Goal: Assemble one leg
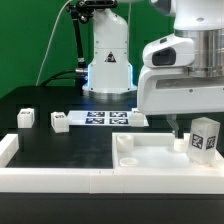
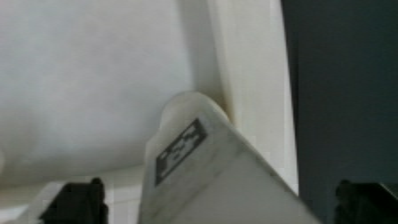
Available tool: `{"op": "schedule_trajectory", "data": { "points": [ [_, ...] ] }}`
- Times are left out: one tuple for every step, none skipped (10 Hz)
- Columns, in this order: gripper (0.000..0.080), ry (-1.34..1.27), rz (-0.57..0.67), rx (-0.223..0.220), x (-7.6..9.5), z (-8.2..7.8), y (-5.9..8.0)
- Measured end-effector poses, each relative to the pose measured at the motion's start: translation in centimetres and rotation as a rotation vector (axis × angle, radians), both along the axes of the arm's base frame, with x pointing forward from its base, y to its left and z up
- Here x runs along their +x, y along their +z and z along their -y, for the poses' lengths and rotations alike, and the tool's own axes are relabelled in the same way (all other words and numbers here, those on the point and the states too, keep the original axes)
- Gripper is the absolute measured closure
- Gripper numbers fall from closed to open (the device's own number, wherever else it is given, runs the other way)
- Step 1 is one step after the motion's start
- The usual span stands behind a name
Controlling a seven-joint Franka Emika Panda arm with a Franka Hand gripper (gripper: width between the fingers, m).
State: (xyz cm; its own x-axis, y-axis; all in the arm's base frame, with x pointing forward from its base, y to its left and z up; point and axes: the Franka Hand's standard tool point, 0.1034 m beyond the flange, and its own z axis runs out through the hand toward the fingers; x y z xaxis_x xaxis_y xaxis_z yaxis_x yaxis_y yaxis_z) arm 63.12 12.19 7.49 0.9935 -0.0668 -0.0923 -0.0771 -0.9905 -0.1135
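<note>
The leg point(image 1: 205, 137) stands upright by the near edge of the white slab point(image 1: 150, 160), toward the exterior view's right, with its black-and-white tag facing that camera. In the wrist view the same leg point(image 2: 210, 160) shows its rounded end and tagged face, close to the slab's raised rim, with the black table point(image 2: 347, 80) just past that rim.

The gripper point(image 2: 222, 203) hangs directly over the leg. Its two dark fingertips point(image 2: 80, 200) are spread wide, one on either side of the leg. A visible gap remains on each side, so they grip nothing.

Farther out, the marker board point(image 1: 105, 119) lies flat on the table in front of the arm's base point(image 1: 108, 70). Two more small white blocks point(image 1: 60, 121) stand on the table toward the exterior view's left, well apart from the slab. A low white rail point(image 1: 50, 172) runs along the table's near edge.
</note>
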Motion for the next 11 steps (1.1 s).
{"op": "schedule_trajectory", "data": {
  "points": [
    [0.0150,0.098,0.014,0.008,0.0,-0.1,0.0],
    [0.0150,0.215,0.026,0.008,0.2,-0.1,0.0],
    [0.0150,0.407,0.029,0.011,2.0,-0.2,-0.4],
    [0.0150,0.421,0.097,0.005,2.8,-0.3,0.0],
    [0.0150,0.476,0.075,0.005,0.6,0.2,0.4],
    [0.0238,0.470,0.075,0.006,0.8,0.1,0.2],
    [0.0372,0.469,0.076,0.006,0.9,0.1,0.1],
    [0.0372,0.470,0.076,0.006,0.9,0.1,0.1],
    [0.0511,0.470,0.076,0.006,0.9,0.1,0.1],
    [0.0511,0.470,0.076,0.006,0.9,0.1,0.1],
    [0.0511,0.470,0.076,0.006,0.9,0.1,0.1]
  ]
}}
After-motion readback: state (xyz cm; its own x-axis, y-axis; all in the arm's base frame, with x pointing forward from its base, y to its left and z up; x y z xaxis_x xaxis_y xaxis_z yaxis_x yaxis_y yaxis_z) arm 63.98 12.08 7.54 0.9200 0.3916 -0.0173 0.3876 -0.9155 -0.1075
